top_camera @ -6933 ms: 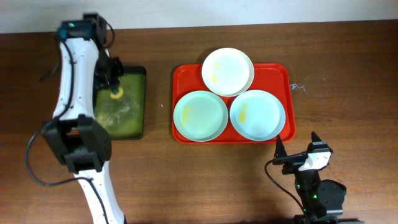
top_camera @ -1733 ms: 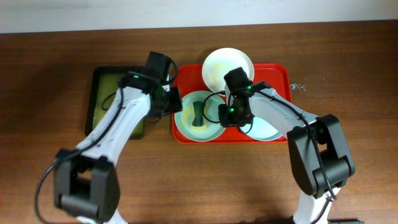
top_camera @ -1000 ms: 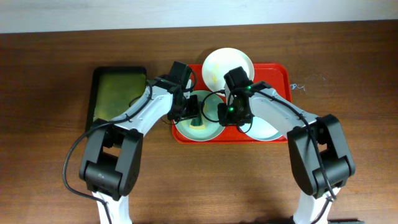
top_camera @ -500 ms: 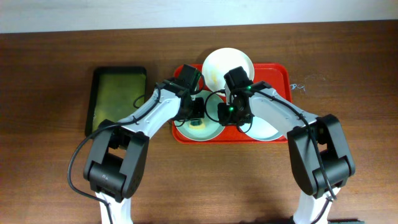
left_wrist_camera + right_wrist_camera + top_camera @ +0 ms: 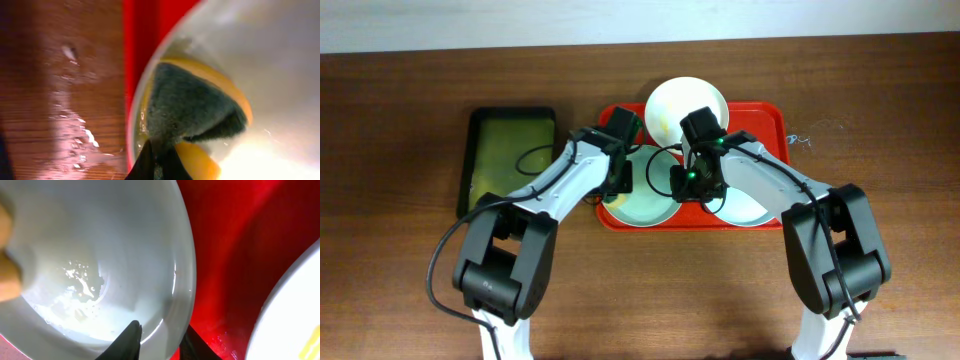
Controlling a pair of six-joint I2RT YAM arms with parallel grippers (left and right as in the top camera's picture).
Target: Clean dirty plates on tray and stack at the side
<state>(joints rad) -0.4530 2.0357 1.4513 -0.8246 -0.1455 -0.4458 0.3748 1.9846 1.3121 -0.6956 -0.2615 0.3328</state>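
Left arm (image 5: 552,183) and right arm (image 5: 770,177): white rounded link shells, black blocky joint housings, thin black cables looping alongside. Green light (image 5: 692,178) glows at the right wrist. Left pincer (image 5: 157,162) and right pincer (image 5: 160,340): black tapered tips.

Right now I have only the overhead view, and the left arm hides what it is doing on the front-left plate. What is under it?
Observer: The left wrist view shows a sponge, dark green side up and yellow beneath, gripped by the left fingers and lying on the plate near its rim.
Operator: And the right fingers?
Observer: The right fingers straddle the plate's rim, one inside and one outside over the tray.
Operator: Is the plate wet?
Observer: Yes, the right wrist view shows droplets in its bowl.
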